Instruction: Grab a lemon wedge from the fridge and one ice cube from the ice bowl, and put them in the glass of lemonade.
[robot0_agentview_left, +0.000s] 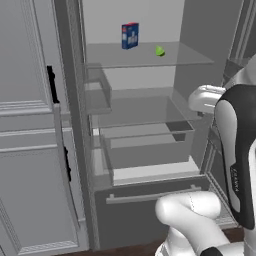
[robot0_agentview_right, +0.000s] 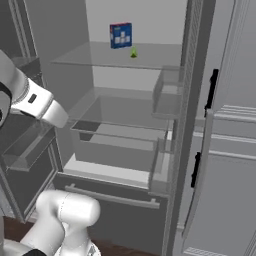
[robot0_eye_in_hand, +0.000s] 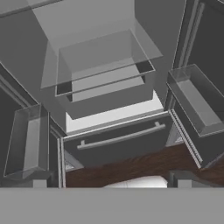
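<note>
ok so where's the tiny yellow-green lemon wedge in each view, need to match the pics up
Left base view: the tiny yellow-green lemon wedge lies on the top clear shelf, upper middle, right of the blue-and-red carton.
Right base view: the wedge sits top centre on that shelf, just right of and below the carton.
Hand view: I can't find it; this camera looks at the lower drawers.
Shared landmark: the carton, in both base views.

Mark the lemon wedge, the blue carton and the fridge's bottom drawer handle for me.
lemon wedge (robot0_agentview_left: 160, 51), left base view: middle of wedge.
blue carton (robot0_agentview_left: 130, 35), left base view: front face.
drawer handle (robot0_agentview_left: 152, 195), left base view: middle of bar.
</note>
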